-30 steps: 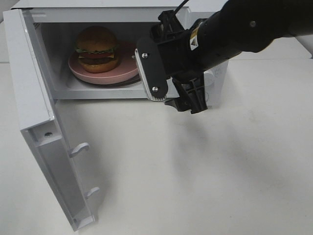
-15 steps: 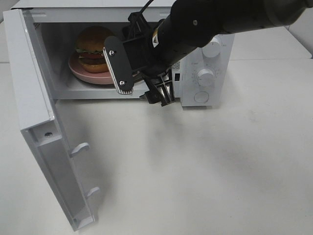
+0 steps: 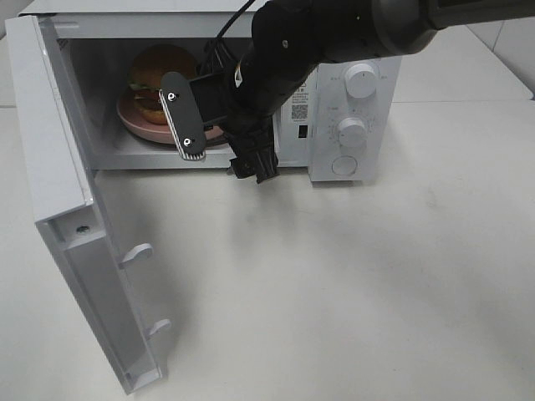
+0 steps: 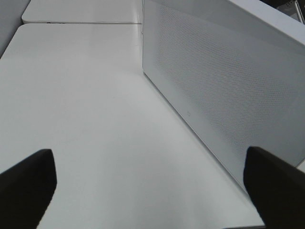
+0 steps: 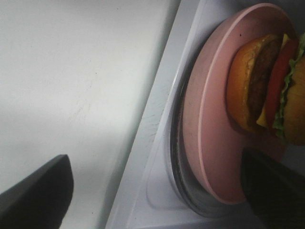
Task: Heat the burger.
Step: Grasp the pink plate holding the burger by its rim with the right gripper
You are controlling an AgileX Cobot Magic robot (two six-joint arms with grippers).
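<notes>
The burger [image 3: 155, 68], with an orange-brown bun and green lettuce, sits on a pink plate [image 3: 134, 122] inside the open microwave [image 3: 351, 109]. My right gripper [image 3: 221, 146] hangs open at the mouth of the cavity, just in front of the plate's right edge, with nothing between its fingers. In the right wrist view the burger [image 5: 259, 88] and plate [image 5: 214, 143] lie close ahead of the right gripper [image 5: 152, 191]. My left gripper [image 4: 152, 186] is open over bare table beside the microwave door [image 4: 228, 90]; it does not show in the exterior high view.
The microwave door [image 3: 75, 251] swings out to the left toward the table's front edge. A glass turntable [image 5: 178, 176] lies under the plate. Control knobs [image 3: 353, 129] are on the microwave's right panel. White table [image 3: 351, 284] stretches in front.
My right arm has swung left from in front of the control panel to the cavity opening, bringing the gripper close to the plate. Burger, plate and door have not moved.
</notes>
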